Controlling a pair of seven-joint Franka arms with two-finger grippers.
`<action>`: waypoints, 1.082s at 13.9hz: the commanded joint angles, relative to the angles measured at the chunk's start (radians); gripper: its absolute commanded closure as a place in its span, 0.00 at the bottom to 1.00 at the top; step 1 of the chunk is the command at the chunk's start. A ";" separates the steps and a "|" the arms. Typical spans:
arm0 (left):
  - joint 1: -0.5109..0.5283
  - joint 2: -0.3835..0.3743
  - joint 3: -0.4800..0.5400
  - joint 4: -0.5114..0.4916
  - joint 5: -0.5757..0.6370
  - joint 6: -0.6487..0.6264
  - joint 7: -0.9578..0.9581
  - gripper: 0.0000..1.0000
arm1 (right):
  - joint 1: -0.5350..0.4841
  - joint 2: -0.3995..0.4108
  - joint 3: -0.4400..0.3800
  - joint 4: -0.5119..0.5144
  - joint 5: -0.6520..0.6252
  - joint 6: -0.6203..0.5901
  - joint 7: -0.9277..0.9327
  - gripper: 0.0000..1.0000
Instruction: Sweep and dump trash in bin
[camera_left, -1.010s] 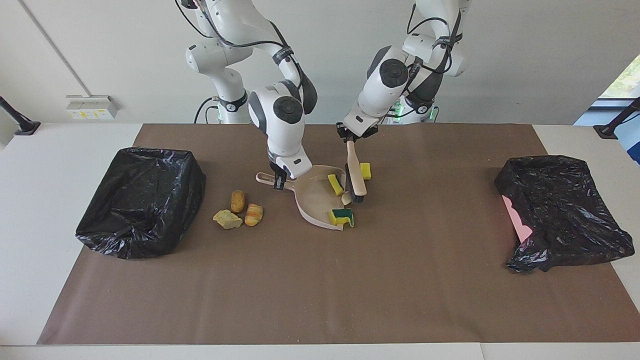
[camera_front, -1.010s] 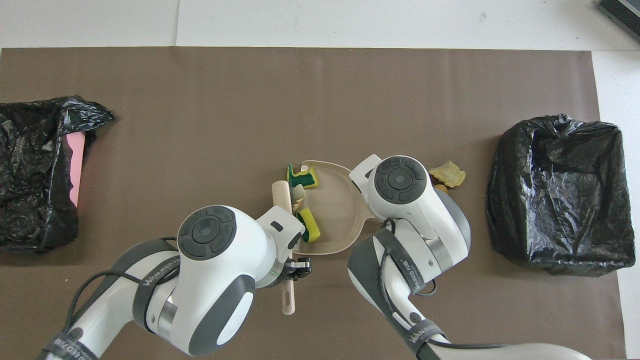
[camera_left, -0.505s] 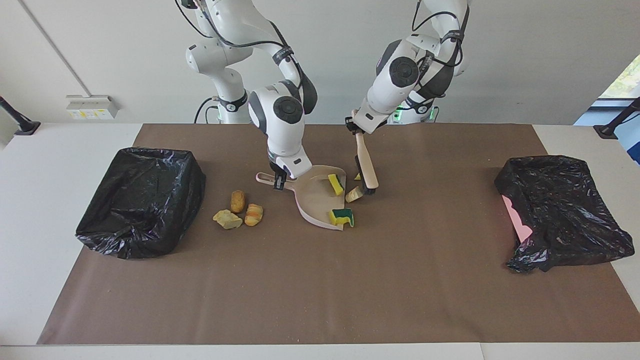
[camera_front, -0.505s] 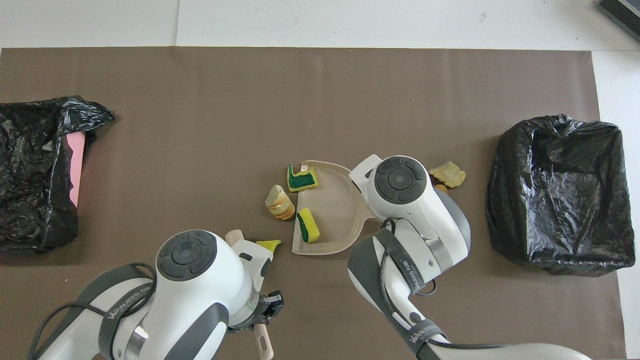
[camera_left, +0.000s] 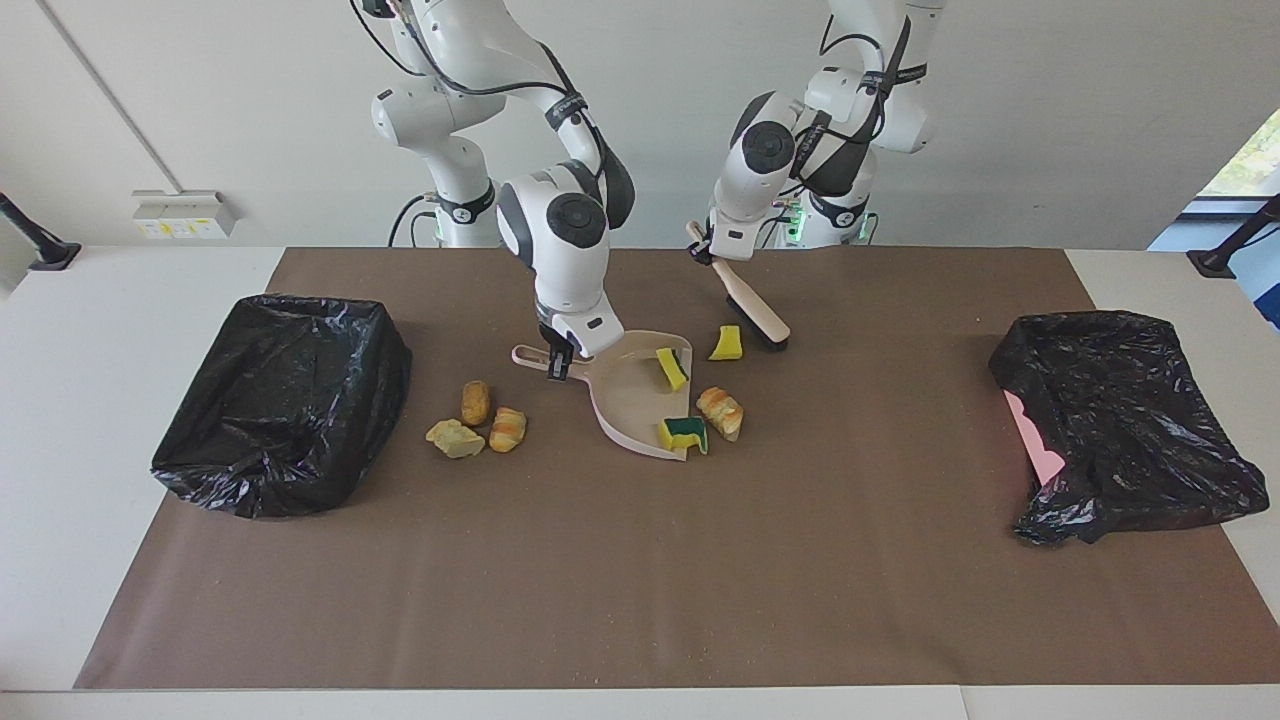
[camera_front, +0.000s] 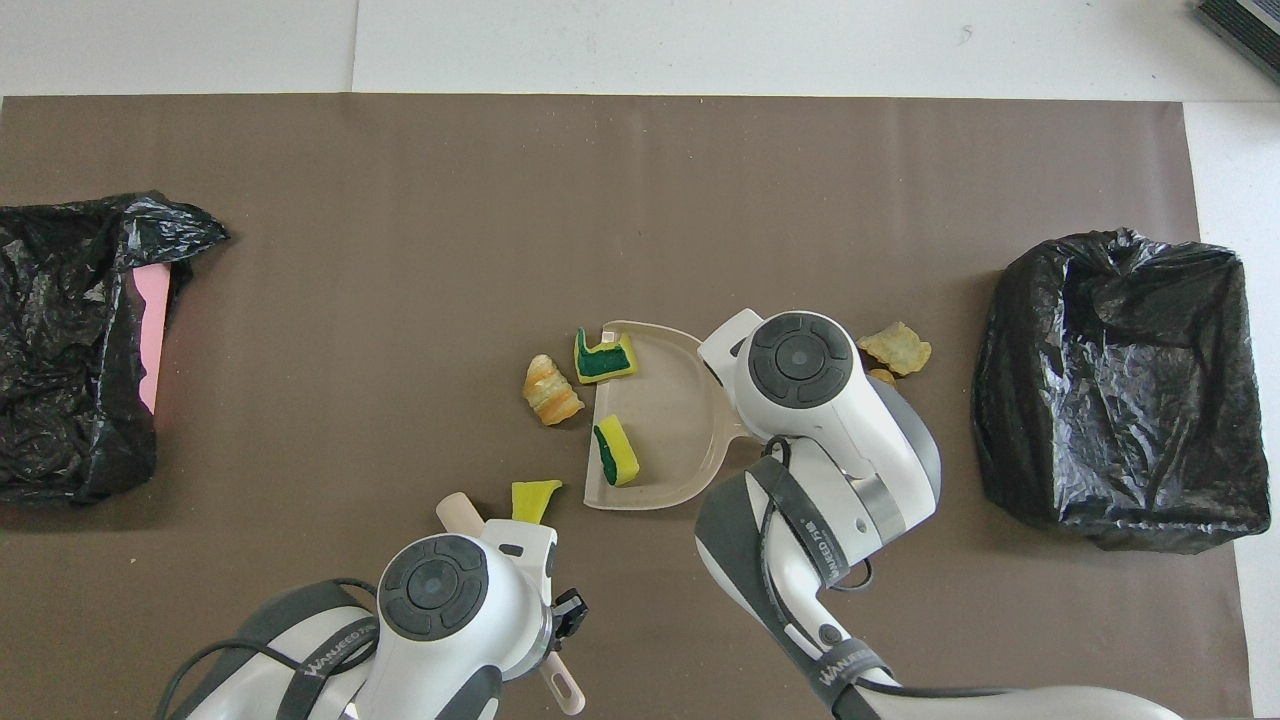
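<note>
Right gripper (camera_left: 557, 364) sits low at the dustpan (camera_left: 632, 395), jaws pinching its handle; pan flat on the brown mat (camera_left: 640, 560) mid-table, mouth toward the left arm's end. Left gripper (camera_left: 712, 252) is raised over the mat near the robots, jaws clamped on the brush (camera_left: 752, 310), which slants down with bristles at the mat. Trash: a yellow sponge chunk (camera_left: 671, 368) lies inside the pan; the green-faced sponge (camera_left: 684, 433) rests on the pan's lip at the corner farther from the robots; a croissant-like piece (camera_left: 721, 412) lies on the mat just beside that lip, outside the pan; a small yellow sponge scrap (camera_left: 727, 342) lies on the mat between the pan mouth and the brush head, close to the bristles. Three tan-brown scraps (camera_left: 476, 420) cluster on the mat beside the pan's back, toward the right arm's end, untouched by either gripper. Black-lined bin (camera_left: 285, 400) stands at the right arm's end, a second black bag (camera_left: 1130, 435) at the left arm's end. Versus a second ago: the brush has pulled off the pan mouth and back toward the robots; the croissant-like piece has rolled out toward the left arm's end; pan and right gripper unmoved.
</note>
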 joint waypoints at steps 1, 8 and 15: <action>-0.006 0.099 0.009 0.034 -0.002 0.160 0.030 1.00 | -0.002 0.000 0.006 -0.018 -0.010 0.027 0.004 1.00; -0.059 0.196 0.008 0.171 -0.005 0.191 0.481 1.00 | -0.004 0.000 0.006 -0.018 -0.010 0.027 0.002 1.00; -0.017 0.173 0.017 0.296 0.002 -0.081 0.516 1.00 | -0.004 0.000 0.006 -0.018 -0.010 0.027 0.002 1.00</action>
